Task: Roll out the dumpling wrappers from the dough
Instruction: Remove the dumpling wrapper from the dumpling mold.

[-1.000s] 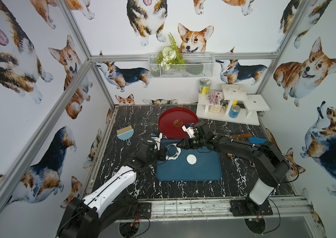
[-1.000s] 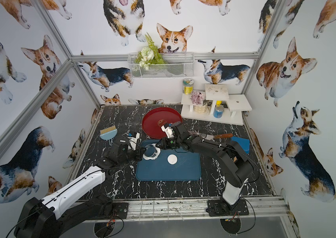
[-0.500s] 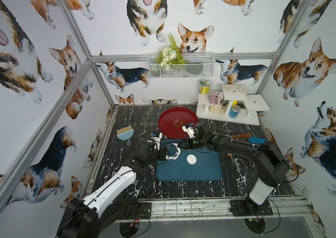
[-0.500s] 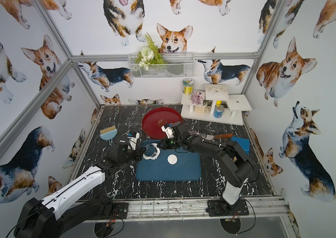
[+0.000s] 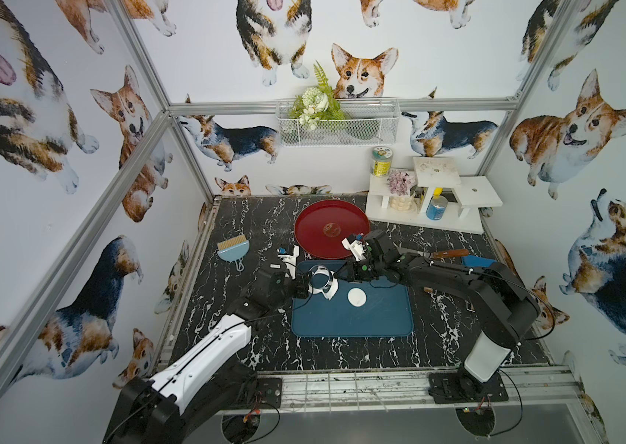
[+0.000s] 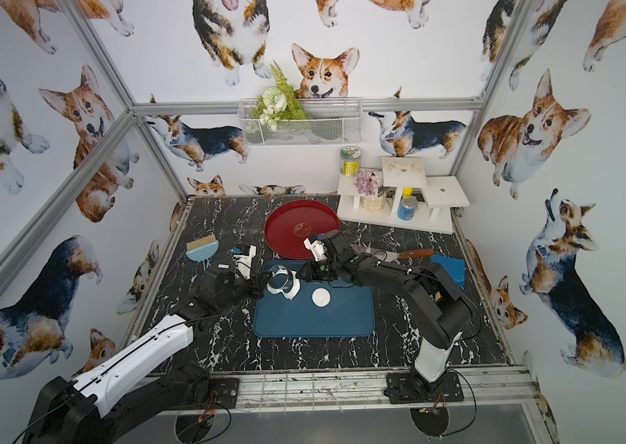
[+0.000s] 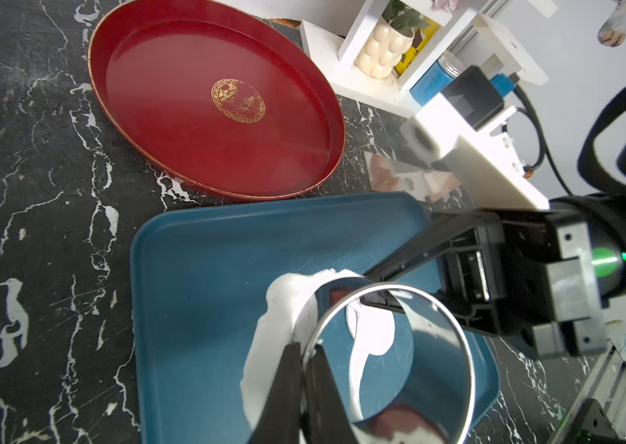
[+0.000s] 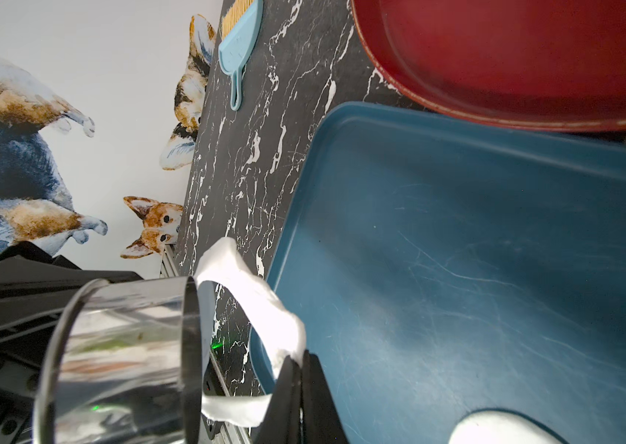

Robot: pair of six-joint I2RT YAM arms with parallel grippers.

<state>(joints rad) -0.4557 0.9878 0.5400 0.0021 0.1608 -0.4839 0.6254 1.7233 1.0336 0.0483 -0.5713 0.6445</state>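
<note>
Over blue tray (image 8: 457, 269), metal ring (image 8: 123, 346) overlaps dough scrap (image 8: 261, 303); red plate (image 8: 515, 57) nr.

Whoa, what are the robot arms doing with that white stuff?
They are making dumpling wrappers. The left hand pinches the wall of a shiny metal ring cutter. The right hand is shut on the leftover dough, a ragged white strip with a hole, right by the ring. One round wrapper lies on the blue tray. The red plate holds nothing.
</note>
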